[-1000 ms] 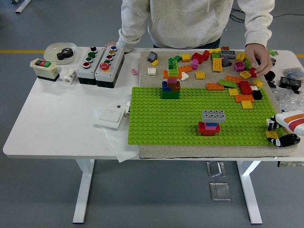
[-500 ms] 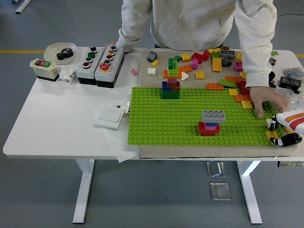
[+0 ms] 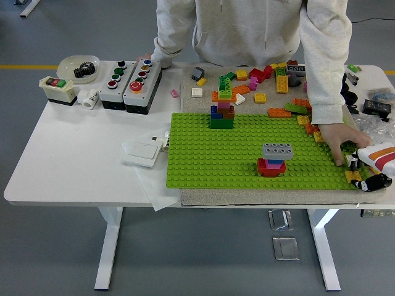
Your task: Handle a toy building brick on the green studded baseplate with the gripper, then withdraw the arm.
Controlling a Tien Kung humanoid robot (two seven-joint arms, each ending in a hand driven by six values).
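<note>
The right hand (image 3: 370, 168) is showing only partly, the frame's right edge cutting off its white and orange shell; whether its dark fingers are gripping the yellow brick (image 3: 353, 176) beside them is impossible to tell. The person's hand (image 3: 341, 140) is covering the baseplate's (image 3: 247, 154) far right corner and whatever is lying under the palm. The person (image 3: 247, 28) is being cut off at the top edge. The clutter (image 3: 378, 105) at the right edge is too small to identify.
</note>
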